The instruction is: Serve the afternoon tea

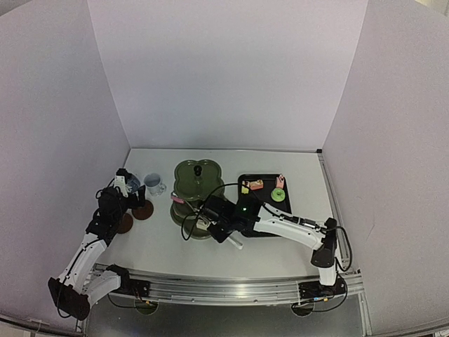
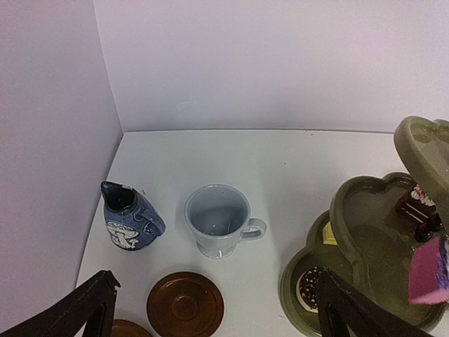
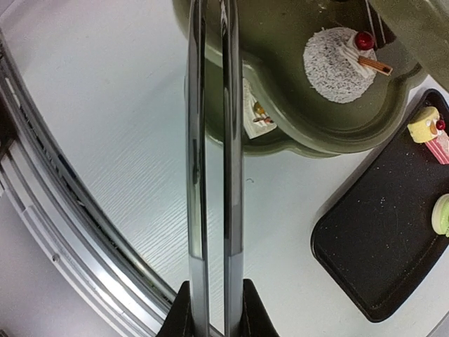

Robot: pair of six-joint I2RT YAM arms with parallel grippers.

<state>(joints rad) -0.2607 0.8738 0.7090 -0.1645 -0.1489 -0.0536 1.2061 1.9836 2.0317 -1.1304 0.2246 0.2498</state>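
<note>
Top external view: serving looks roughly half done, by my read. Stand point(image 1: 184, 175): one, three tiers, just ahead of the right end effector point(image 3: 214, 309). That end effector is clamped on the tongs point(image 3: 196, 140). The tong arms lie close together and run out over the bottom tier. Their tips carry a pink piece. Tray point(image 1: 261, 202): one, to that end effector's right, with four cakes point(image 1: 278, 194) on it waiting to be moved.

Cakes on the stand:
- Left wrist view shows three: chocolate slice point(image 2: 414, 202), yellow piece point(image 2: 330, 235), sprinkled doughnut point(image 2: 309, 284).
- Right wrist view shows two: white slice on the bottom tier, round grey cake point(image 3: 337, 63) with a cherry on the tier above.
- I cannot tell whether these counts overlap, and parts of the tiers are hidden.

Left end effector point(image 2: 215, 277): fingers wide apart, holding nothing.
- Cups: two. Pale cup point(image 2: 219, 219) is straight ahead, upright on bare tabletop point(image 2: 280, 168). Dark cup point(image 2: 130, 219) is ahead and to the left.
- Coasters point(image 2: 185, 305): two. One lies between the fingers, nearer than the pale cup. The other is by the left finger, mostly cut off.
- Neither cup sits on a coaster.

Left to do, as I judge it: place the pink piece, shift the four tray cakes and seat both cups.
</note>
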